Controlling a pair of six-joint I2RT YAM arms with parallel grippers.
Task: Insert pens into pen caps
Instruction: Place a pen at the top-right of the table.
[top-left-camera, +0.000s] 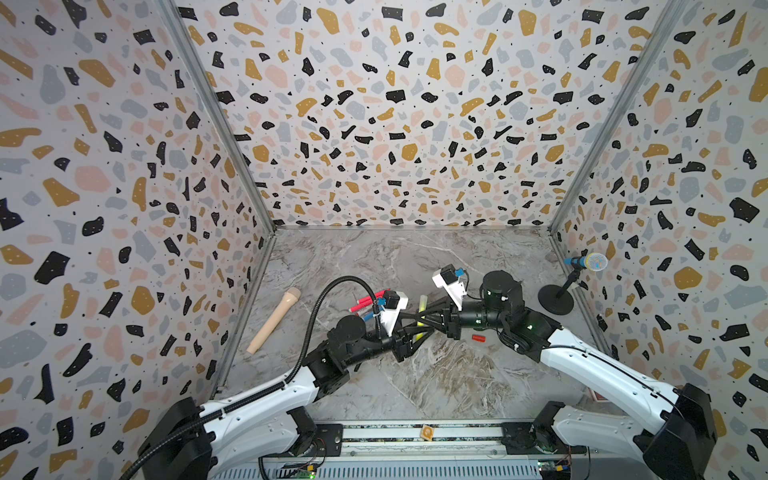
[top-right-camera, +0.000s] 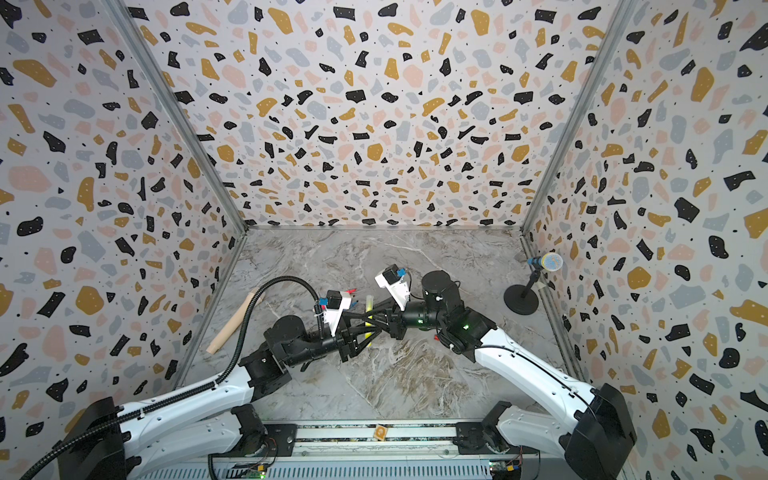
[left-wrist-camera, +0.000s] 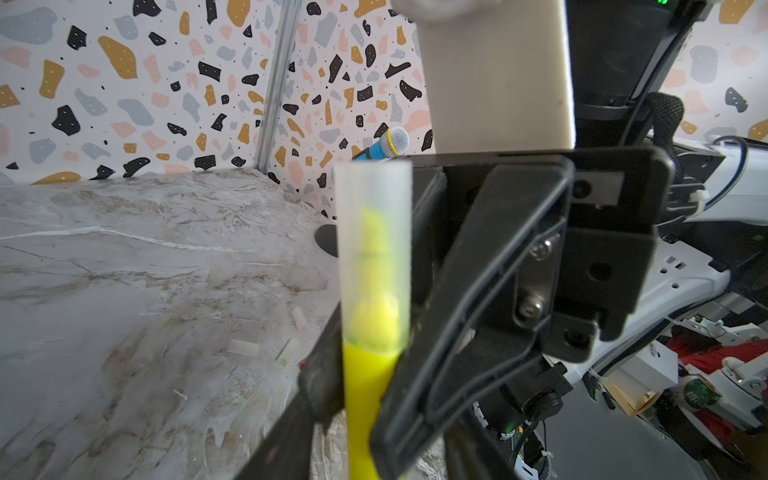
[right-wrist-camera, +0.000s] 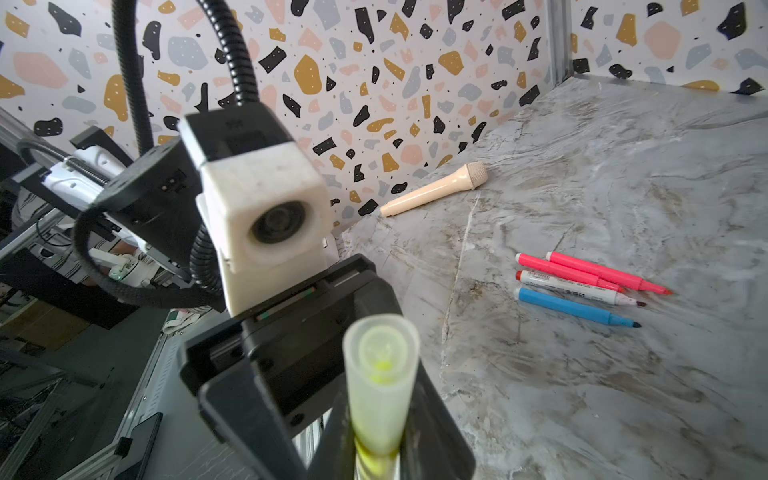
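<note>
Yellow pen (left-wrist-camera: 365, 395): held over middle of bench (top-left-camera: 436, 382), translucent cap (left-wrist-camera: 374, 232) seated over tip.
Right pincer (right-wrist-camera: 376, 457): closed tight on yellow barrel below cap.
Left pincer (top-left-camera: 424, 330): jaws parted, one each side of same pen, facing right pincer.
Pink pens (right-wrist-camera: 569, 272), two; white pen (right-wrist-camera: 573, 289); blue pen (right-wrist-camera: 577, 309): uncapped, side by side on bench.
Red cap (top-left-camera: 478, 338): flat on bench beside right arm.
Pale loose caps (left-wrist-camera: 243, 347): scattered on bench.
Beige stick (top-left-camera: 274, 320): lying near left wall.
Blue microphone (top-left-camera: 590, 262): on stand, by right wall.
</note>
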